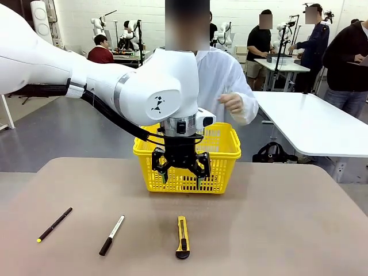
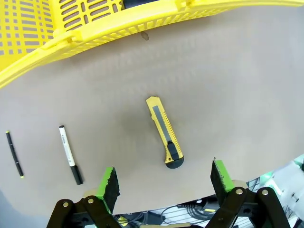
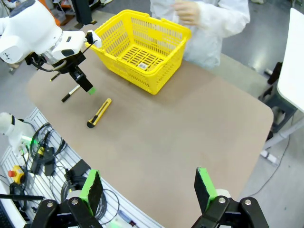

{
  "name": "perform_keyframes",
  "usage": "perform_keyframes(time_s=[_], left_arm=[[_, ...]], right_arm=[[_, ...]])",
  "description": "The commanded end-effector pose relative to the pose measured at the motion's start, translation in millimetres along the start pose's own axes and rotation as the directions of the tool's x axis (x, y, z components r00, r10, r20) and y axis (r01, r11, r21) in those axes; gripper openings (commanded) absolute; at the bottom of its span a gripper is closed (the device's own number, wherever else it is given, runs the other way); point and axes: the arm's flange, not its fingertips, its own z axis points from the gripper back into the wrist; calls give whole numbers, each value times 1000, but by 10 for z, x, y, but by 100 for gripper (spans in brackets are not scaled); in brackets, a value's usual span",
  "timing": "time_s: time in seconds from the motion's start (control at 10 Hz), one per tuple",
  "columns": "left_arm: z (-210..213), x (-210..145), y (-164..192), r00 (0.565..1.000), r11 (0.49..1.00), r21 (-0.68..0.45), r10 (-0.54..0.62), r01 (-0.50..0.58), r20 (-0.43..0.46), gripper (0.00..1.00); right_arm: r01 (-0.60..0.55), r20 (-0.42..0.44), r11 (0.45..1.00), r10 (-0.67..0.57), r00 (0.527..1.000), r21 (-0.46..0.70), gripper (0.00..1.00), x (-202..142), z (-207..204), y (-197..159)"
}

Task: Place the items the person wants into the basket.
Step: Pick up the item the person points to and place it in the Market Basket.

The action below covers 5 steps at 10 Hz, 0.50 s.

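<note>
The counter (image 1: 287,230) carries everything, with the person (image 1: 221,75) standing just behind the basket, one hand raised at chest height. The basket (image 1: 221,172) sits at the far middle of the counter. A small item lies on its floor, too small to identify; it may be the tape measure.

The left gripper (image 1: 183,179) hangs just in front of the basket's near wall, fingers spread wide and holding nothing. The right gripper (image 3: 148,175) is well back from the basket, high over the counter's edge, fingers likewise released and empty.

The utility knife (image 1: 182,237) lies flat on the counter on the near side of the basket, below the left gripper. The marker (image 1: 112,234) and the pen (image 1: 54,224) lie farther to the left.

This looks like the approach to picking up the knife. In the left wrist view it sits between the fingers, slightly skewed. The next move calls for a small wrist turn, then a straight descent until the tips almost touch the counter, since the knife is thin.
</note>
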Motion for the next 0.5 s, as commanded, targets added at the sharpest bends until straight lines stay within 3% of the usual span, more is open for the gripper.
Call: perform_keyframes(time_s=[0.0,0.4], left_arm=[[-294,-172,-180,989,989,-16,147,-147,10,100],[-835,-242,-247,976,976,23,217,-217,-8,100]], right_arm=[[-1,-2,1000,1,1000,0,100,1,-17,2],[-1,-2,1000,1,1000,0,100,1,-17,2]])
